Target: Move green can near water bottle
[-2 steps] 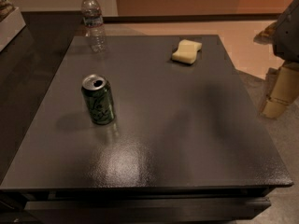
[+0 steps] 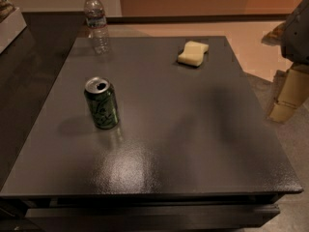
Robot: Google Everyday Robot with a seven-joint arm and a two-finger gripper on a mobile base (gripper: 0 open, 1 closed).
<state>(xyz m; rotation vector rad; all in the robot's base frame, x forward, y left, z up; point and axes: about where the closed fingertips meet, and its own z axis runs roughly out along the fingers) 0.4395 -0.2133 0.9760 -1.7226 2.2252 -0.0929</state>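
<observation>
The green can (image 2: 101,104) stands upright on the left half of the dark grey table (image 2: 193,129), its silver top open. The water bottle (image 2: 96,21) stands upright at the table's far left corner, well behind the can. My gripper (image 2: 286,98) hangs off the table's right edge, pale beige below the grey arm (image 2: 298,33). It is far to the right of the can and holds nothing that I can see.
A yellow sponge (image 2: 192,53) lies at the back right of the table. A dark counter with a white box (image 2: 9,18) runs along the left. Bare floor lies behind and to the right of the table.
</observation>
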